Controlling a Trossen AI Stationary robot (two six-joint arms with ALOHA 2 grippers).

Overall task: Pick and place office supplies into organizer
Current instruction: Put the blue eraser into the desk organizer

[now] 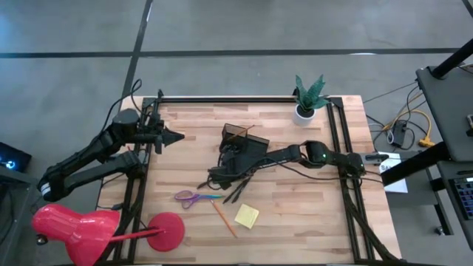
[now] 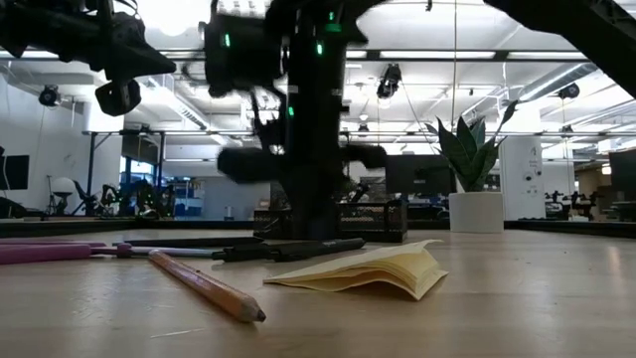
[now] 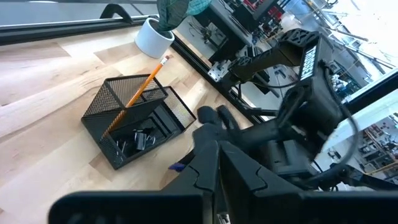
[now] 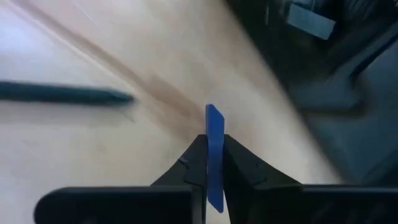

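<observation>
Two tools differ: the right tool is clamped on a thin blue item above the worktop, while the left tool waits closed near the far left edge.

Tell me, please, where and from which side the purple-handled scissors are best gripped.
Probably from straight above, across the narrow neck where the handles meet the blades. The scissors lie flat on the table, closed, with clear wood either side, so tool fingers can straddle them there.
</observation>
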